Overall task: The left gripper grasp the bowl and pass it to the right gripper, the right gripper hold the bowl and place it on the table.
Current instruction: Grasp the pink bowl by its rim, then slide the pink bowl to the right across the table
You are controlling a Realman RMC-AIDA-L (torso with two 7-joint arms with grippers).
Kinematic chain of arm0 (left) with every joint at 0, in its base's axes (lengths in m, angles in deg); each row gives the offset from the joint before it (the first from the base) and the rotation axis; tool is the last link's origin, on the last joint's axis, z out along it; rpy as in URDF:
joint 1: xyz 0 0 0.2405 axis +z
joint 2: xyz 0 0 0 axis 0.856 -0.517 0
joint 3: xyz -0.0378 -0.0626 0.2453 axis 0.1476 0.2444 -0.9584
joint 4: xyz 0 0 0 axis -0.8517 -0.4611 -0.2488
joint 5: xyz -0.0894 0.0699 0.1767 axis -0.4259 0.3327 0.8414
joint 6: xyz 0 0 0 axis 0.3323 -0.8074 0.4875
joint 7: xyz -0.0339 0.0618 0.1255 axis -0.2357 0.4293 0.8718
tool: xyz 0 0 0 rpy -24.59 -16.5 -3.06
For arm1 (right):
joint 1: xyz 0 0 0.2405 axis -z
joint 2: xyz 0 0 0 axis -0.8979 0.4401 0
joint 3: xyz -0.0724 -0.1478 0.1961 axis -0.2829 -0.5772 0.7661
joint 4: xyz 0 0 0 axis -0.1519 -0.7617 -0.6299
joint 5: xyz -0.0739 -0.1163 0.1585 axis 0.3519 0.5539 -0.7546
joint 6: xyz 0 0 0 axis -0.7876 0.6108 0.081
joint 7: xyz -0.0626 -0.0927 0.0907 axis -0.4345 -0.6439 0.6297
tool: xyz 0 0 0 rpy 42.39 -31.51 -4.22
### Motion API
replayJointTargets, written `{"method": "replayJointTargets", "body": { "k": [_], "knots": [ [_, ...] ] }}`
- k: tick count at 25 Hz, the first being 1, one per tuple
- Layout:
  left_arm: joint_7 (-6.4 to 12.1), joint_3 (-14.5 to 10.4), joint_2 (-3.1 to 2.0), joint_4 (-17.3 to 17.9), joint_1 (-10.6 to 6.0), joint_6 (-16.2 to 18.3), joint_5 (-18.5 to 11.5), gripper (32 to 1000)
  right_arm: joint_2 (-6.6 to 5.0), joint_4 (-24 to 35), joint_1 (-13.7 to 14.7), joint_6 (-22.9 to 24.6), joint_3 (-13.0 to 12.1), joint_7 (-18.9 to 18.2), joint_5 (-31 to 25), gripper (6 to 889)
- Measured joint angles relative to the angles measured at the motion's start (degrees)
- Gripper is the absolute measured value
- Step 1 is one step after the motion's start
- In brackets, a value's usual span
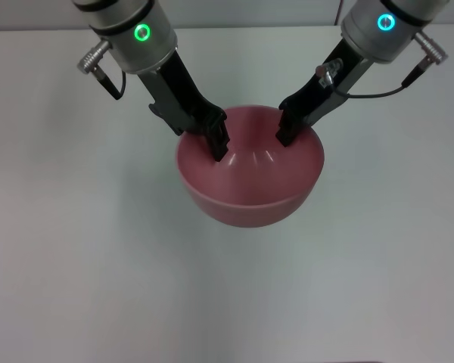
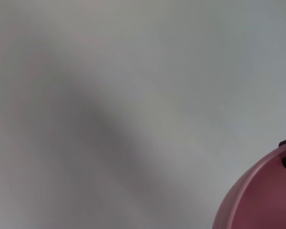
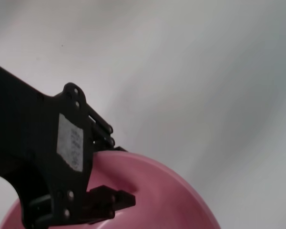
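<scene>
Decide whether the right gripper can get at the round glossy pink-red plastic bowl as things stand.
Probably yes: the right gripper is already at the round glossy pink-red plastic bowl's rim, opposite the left gripper, with nothing between them.

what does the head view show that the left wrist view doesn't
Only the head view shows both arms: the left gripper on the bowl's left rim and the right gripper on its right rim, with the whole bowl seen from above. Only the left wrist view shows the bowl's outer wall up close, with a dark tip at its rim. Both show the pink bowl over the white table.
</scene>
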Motion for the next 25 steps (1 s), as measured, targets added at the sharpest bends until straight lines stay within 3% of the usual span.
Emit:
{"method": "replayJointTargets", "body": {
  "k": [9, 12, 17, 25],
  "knots": [
    [0.21, 0.0, 0.00, 0.8, 0.00, 0.4, 0.1, 412, -0.03, -0.1, 0.0, 0.0, 0.0, 0.0, 0.1, 32],
    [0.31, 0.0, 0.00, 0.9, 0.00, 0.6, 0.1, 677, -0.05, -0.1, 0.0, 0.0, 0.0, 0.0, 0.1, 31],
    [0.36, -0.3, -0.01, 1.2, -0.07, 0.6, 0.1, 863, -0.06, -0.1, 0.0, 0.0, 0.0, -0.1, 0.1, 30],
    [0.27, -0.5, 0.00, 2.5, -0.18, 1.3, 0.4, 859, -0.07, -0.2, 0.0, 0.0, 0.0, -0.4, 0.1, 31]
  ]
}}
